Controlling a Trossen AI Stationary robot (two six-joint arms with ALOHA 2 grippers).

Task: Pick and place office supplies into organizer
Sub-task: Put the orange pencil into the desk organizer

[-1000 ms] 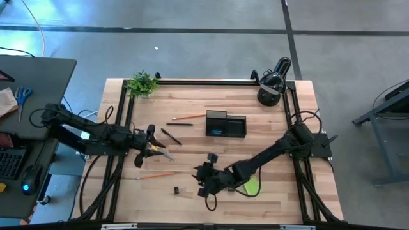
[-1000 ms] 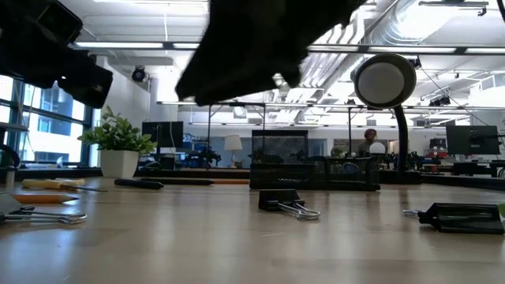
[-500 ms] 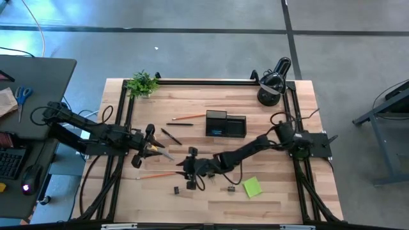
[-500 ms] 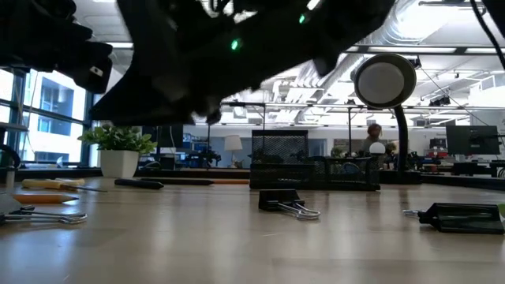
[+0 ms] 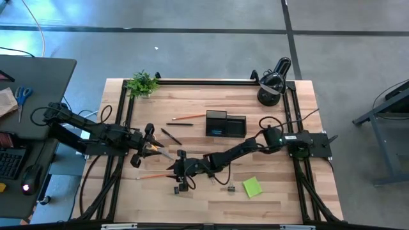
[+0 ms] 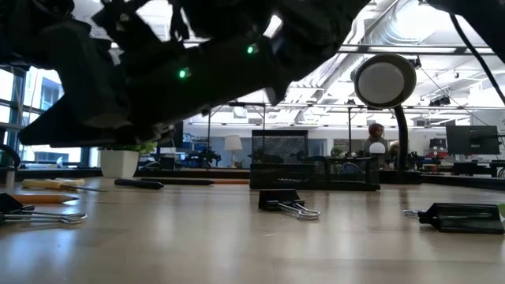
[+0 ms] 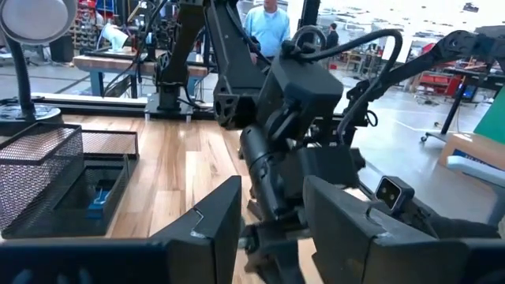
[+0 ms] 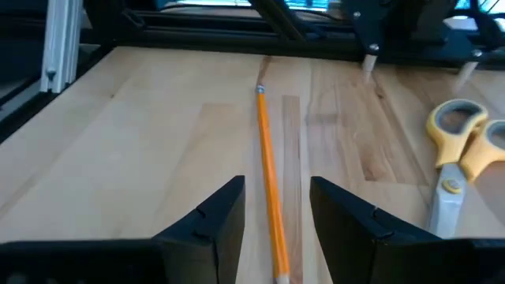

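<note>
My right gripper (image 8: 276, 237) (image 5: 175, 171) is open and low over the table's near-left part. An orange pencil (image 8: 269, 177) (image 5: 155, 174) lies flat on the wood, running lengthwise in the gap between the fingers; they do not touch it. My left gripper (image 7: 272, 229) (image 5: 151, 148) is open, hovering by the yellow-handled scissors (image 8: 464, 150) (image 5: 158, 152), which lie flat. The black organizer (image 5: 225, 124) (image 7: 55, 181) stands at mid-table with a blue block (image 7: 99, 197) inside. Binder clips (image 5: 177, 190) (image 5: 231, 188) and the lime sticky pad (image 5: 251, 186) lie near the front edge.
A black pen (image 5: 170, 136), another dark pen (image 5: 179, 124) and a second orange pencil (image 5: 188, 117) lie left of the organizer. The black lamp (image 5: 271, 81) and the plant (image 5: 142, 83) stand at the far corners. A black frame rail (image 5: 121, 128) runs along the table's edges.
My right arm has stretched toward the table's left edge along the near side, from over the sticky pad to the orange pencil, uncovering the pad and a binder clip. My left arm has risen slightly.
</note>
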